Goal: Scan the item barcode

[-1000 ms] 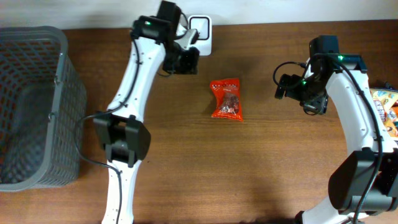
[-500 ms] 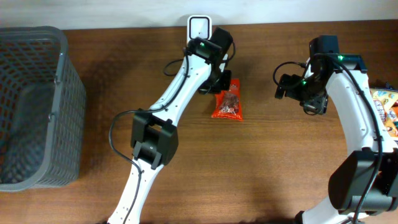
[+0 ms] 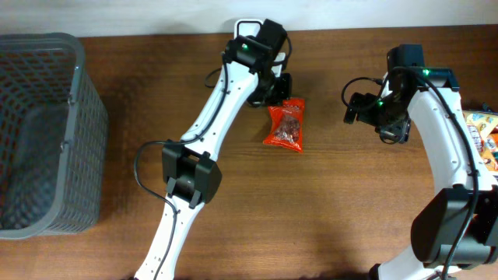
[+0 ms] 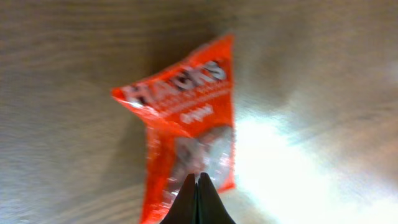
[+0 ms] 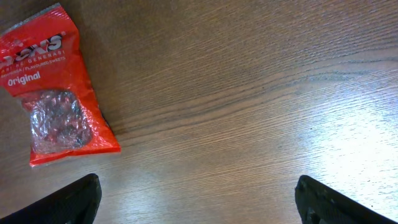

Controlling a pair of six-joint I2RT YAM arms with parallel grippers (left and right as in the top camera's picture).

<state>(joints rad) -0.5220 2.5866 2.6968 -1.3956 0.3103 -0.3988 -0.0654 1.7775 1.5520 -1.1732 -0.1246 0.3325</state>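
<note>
Grey basket [image 3: 47,40] sits far left; left arm [image 3: 226,101] overlaps the white scanner [image 3: 245,26].

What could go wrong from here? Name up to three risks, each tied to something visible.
The left gripper is shut above the snack bag: it may push the bag rather than grasp it. No barcode shows on the bag's upper face, so it may need flipping. The left arm could bump the nearby scanner.

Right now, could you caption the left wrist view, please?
Shut left gripper above a red snack bag on the wooden table.
</note>
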